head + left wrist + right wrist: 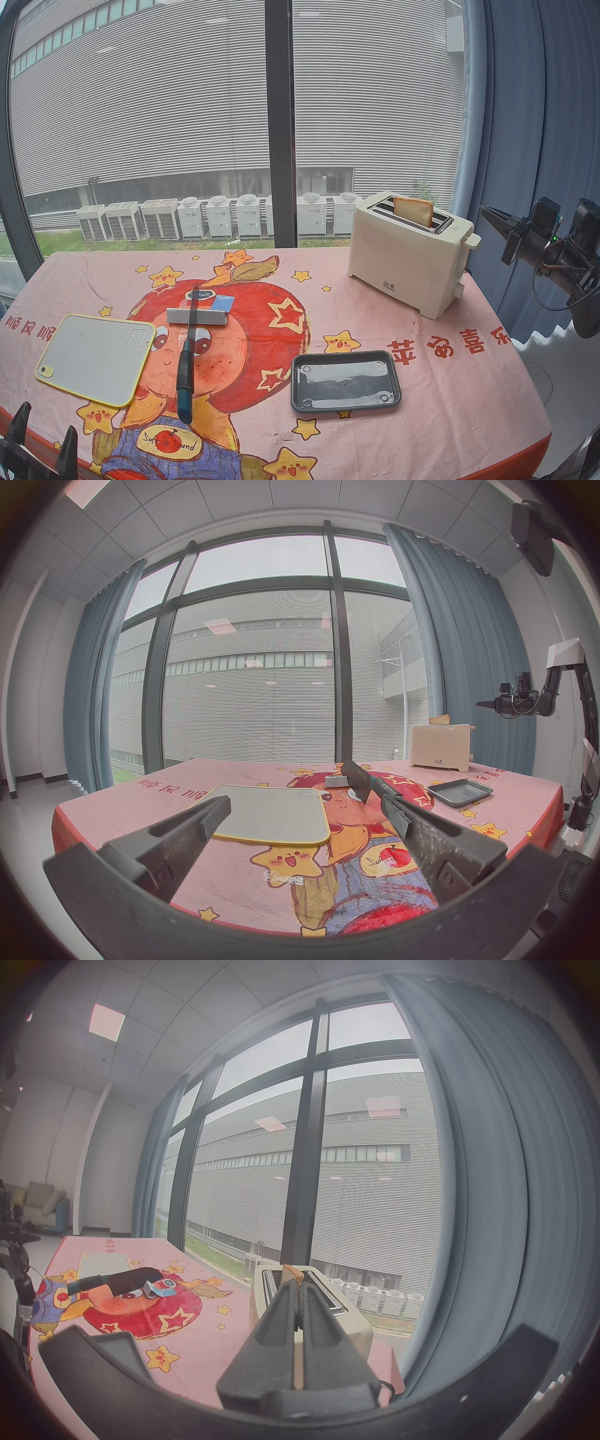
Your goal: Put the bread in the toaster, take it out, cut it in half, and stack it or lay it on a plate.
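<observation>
A slice of bread (413,211) stands up out of one slot of the cream toaster (406,256) at the table's back right. My right gripper (490,216) hovers just right of the toaster with its fingers shut on nothing; its own view has the gripper (299,1294) pointing at the bread (292,1272) and the toaster (350,1322). A knife (185,359) with a black and blue handle leans on a small white rest (196,316). At the table's front-left corner my left gripper (47,422) (303,802) is open, near the cutting board (95,357) (269,814).
A black rectangular tray (345,380) lies in front of the toaster, toward the front edge. A window runs behind the table and a blue curtain (531,125) hangs on the right. The pink cartoon tablecloth (262,350) covers the table.
</observation>
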`<state>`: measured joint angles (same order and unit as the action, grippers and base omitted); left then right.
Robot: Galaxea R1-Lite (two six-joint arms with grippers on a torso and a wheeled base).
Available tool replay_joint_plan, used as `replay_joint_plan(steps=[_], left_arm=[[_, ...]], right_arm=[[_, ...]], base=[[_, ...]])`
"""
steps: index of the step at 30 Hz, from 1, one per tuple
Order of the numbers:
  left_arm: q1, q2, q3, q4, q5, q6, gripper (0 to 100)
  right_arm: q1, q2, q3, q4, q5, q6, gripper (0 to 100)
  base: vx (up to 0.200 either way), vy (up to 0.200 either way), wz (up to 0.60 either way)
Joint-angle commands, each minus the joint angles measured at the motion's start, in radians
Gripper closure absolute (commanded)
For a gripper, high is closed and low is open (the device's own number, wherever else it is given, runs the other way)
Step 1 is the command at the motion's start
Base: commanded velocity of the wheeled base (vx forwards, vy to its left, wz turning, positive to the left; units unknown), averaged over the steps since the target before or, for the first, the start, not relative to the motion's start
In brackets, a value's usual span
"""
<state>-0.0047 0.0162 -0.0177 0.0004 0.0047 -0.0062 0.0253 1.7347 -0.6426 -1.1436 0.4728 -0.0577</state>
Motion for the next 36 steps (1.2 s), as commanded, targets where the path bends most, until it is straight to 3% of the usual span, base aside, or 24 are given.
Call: replay_joint_plan(steps=[1,8,20,36], left_arm=[[0.000,-0.015,0.018,0.000,0.000,-0.001,0],[0.000,-0.015,0.018,0.000,0.000,0.000,0],[0.000,-0.015,0.018,0.000,0.000,0.000,0],[0.000,-0.015,0.018,0.000,0.000,0.000,0]], right_arm=[[-0.002,0.066,-0.028,-0.027,-0.002,0.042,100],[-0.008,0.120,-0.077,-0.030,-0.006,0.091,100],[-0.012,0.217,-0.101,-0.048,-0.039,0.090,100],[-0.027,0.250,-0.104,-0.077,-0.040,0.084,100]], base=[[0.000,0.000,0.00],[0.000,0.000,0.00],[0.000,0.000,0.00],[0.000,0.000,0.00]])
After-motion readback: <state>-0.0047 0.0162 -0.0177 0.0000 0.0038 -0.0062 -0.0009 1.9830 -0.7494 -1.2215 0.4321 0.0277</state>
